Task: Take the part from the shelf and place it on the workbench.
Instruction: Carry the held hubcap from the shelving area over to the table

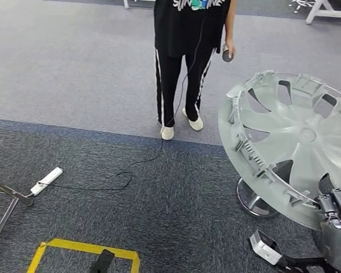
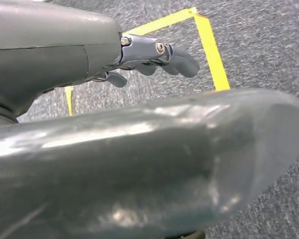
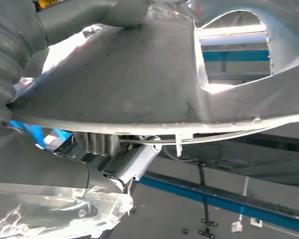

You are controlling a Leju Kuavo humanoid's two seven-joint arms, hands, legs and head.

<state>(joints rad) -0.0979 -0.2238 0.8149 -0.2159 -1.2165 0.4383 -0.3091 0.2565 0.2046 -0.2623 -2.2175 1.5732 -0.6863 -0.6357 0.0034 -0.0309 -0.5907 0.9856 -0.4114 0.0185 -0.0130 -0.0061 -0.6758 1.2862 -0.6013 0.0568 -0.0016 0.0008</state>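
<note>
The right hand [image 1: 338, 213] grips the near rim of a silver wheel cover [image 1: 297, 139], fingers curled over the edge, and carries it roughly flat with its ribbed inner side up. An edge grip suits so wide and thin a disc, whose middle offers nothing to hold. No shelf is in sight and only the legs of a bench show, so I judge the part is being carried between them. The left hand [image 2: 155, 57] hangs over grey carpet [image 1: 96, 222] by a square of yellow tape [image 1: 85, 250], fingers loosely extended, holding nothing. A person [image 1: 188, 62] stands ahead holding a small round device; the shirt's lettering is cut off, reading roughly "SUN".
</note>
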